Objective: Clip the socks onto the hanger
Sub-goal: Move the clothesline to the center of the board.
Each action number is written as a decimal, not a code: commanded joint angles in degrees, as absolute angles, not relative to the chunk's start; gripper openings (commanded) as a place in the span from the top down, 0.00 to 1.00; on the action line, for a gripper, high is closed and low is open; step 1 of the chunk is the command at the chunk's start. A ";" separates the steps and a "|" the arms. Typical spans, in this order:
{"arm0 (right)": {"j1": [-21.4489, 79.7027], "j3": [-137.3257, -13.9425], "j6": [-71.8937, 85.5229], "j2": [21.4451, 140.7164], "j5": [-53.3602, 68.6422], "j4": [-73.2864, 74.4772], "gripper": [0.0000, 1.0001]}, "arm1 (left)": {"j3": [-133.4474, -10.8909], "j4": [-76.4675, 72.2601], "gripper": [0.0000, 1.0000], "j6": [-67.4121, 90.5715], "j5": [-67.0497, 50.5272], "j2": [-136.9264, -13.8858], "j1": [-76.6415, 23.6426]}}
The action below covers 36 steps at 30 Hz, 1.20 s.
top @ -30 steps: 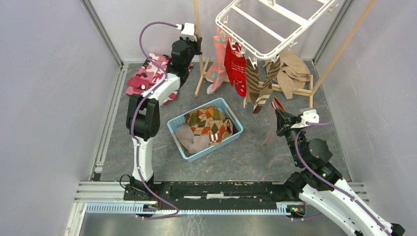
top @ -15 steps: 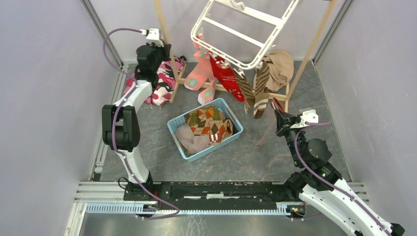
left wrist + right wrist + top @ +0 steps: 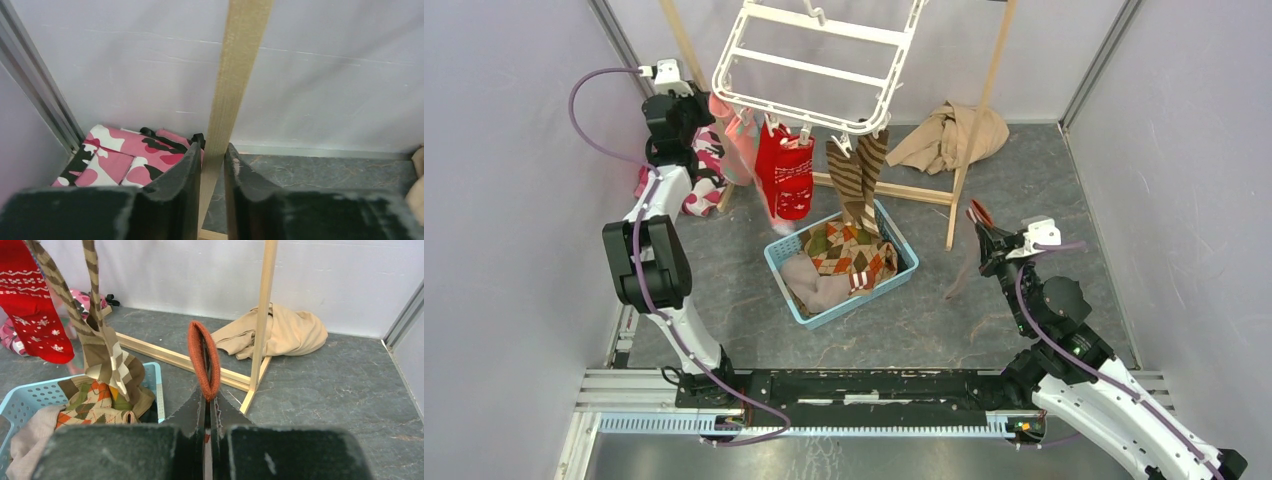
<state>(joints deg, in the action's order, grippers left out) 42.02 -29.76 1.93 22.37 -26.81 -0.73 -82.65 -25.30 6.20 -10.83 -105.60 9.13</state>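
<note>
L tool (image 3: 212, 148) straddles the wooden rack pole (image 3: 235, 75), prob. to steady or shift it so the white hanger (image 3: 814, 65) comes within reach. Jaws barely apart, can't tell if they're pinching. R tool (image 3: 206, 396) is clamped tight on an orange-cuffed sock (image 3: 203, 357), held up ready for clipping, well apart from the hanger.

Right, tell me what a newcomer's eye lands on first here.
The white hanger, tilted high at the back, carries a pink sock, a red sock and brown-striped socks dangling from its clips near the blue basket of laundry. At far left the left pincer grips the rack's wooden pole. At right the right pincer is shut on an orange-cuffed sock.
</note>
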 commanded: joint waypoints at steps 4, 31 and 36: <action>42.34 -31.03 0.47 25.23 -23.13 -4.38 1.00 | -87.11 -22.49 0.41 19.48 -4.31 -101.97 10.86; 29.54 -29.12 4.46 30.44 -10.76 -4.89 1.00 | -51.63 -11.40 0.24 38.73 -25.38 -60.14 12.55; 27.10 -28.75 5.49 31.46 -8.08 -5.26 1.00 | -50.72 -6.12 0.35 38.18 -27.49 -55.20 12.49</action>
<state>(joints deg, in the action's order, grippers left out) 28.42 -29.04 3.73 30.83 -11.73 -2.92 -50.98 -9.87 36.49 -22.20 -59.05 12.60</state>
